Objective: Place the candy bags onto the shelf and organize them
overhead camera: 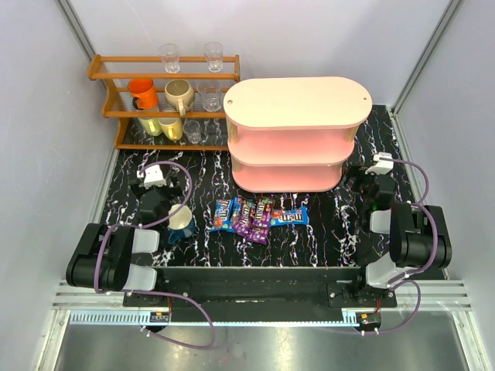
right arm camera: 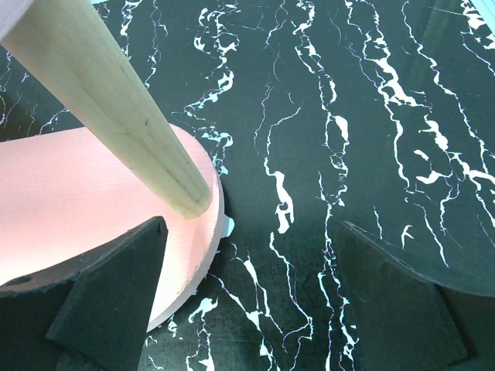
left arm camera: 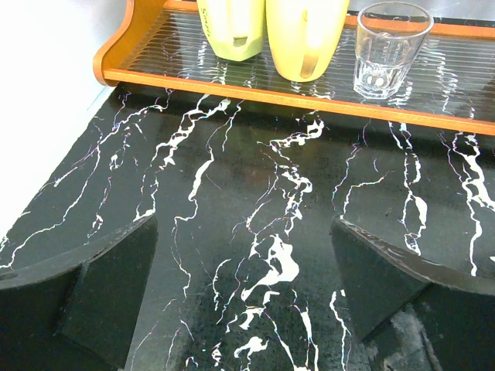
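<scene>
Since the candy bags (overhead camera: 261, 219) lie in one tight, overlapping bunch on the black table (overhead camera: 325, 239), just in front of the pink shelf (overhead camera: 298, 100) and none on it yet, the main risk is a pinch taking two packets at once or dragging a neighbour along. They look flat and glossy, so fingers may also slide off and just push a bag across the marble. Left gripper (left arm camera: 244, 224) has its jaws wide with nothing between them; it faces the wooden rack (left arm camera: 309, 97), well off from the bags. Right gripper (right arm camera: 251, 226) is likewise spread wide and empty, but it sits right at the shelf's end, one finger over the edge of the bottom board (right arm camera: 85, 201) and close to the wooden post (right arm camera: 108, 93). A careless swing from there could hit the post and shove the shelf. The blue mug (overhead camera: 182, 222) stands just beside the bunch on the left arm's side, so a left reach could tip it. Gaps between tiers look low; a bag held high may catch a board edge and drop.
</scene>
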